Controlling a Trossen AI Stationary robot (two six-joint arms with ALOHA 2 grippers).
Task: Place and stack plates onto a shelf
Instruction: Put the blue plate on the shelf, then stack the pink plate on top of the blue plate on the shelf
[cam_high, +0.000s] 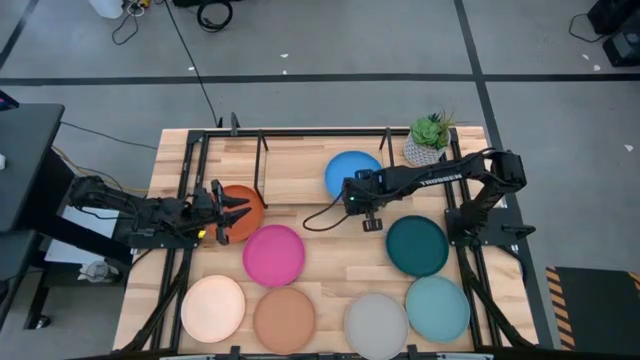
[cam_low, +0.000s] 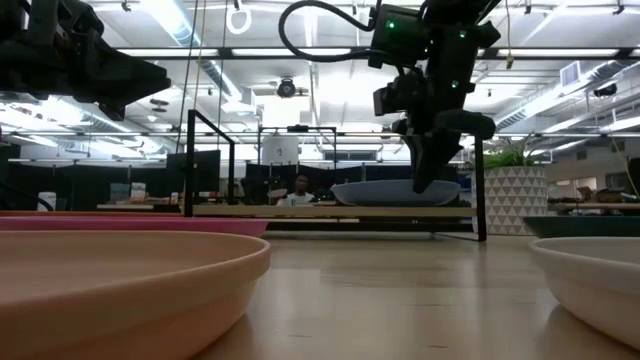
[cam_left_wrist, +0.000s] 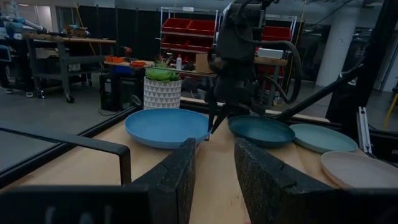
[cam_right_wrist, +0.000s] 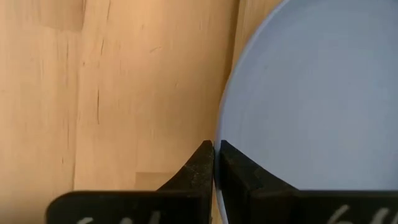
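Right gripper (cam_right_wrist: 214, 163) pinches the rim of the blue plate (cam_high: 352, 172), which sits on the shelf (cam_low: 330, 211) beside the potted plant (cam_high: 430, 138). Step in hand looks like placement; next move calls for letting go. Left gripper (cam_high: 226, 212) waits part-open over the orange-red plate (cam_high: 248, 203).

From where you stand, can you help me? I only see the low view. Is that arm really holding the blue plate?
Observer: Yes. The right wrist view shows the right gripper pinched shut on the blue plate's rim.
Operator: Where is the plate now?
Observer: From above, it is at the back of the table, beside a potted plant.
Operator: What is the other arm doing?
Observer: The left gripper sits over the orange plate, open and holding nothing.
Operator: How many plates wait in front?
Observer: Six, apart from the orange one: the pink plate and dark teal plate, then four along the front edge.
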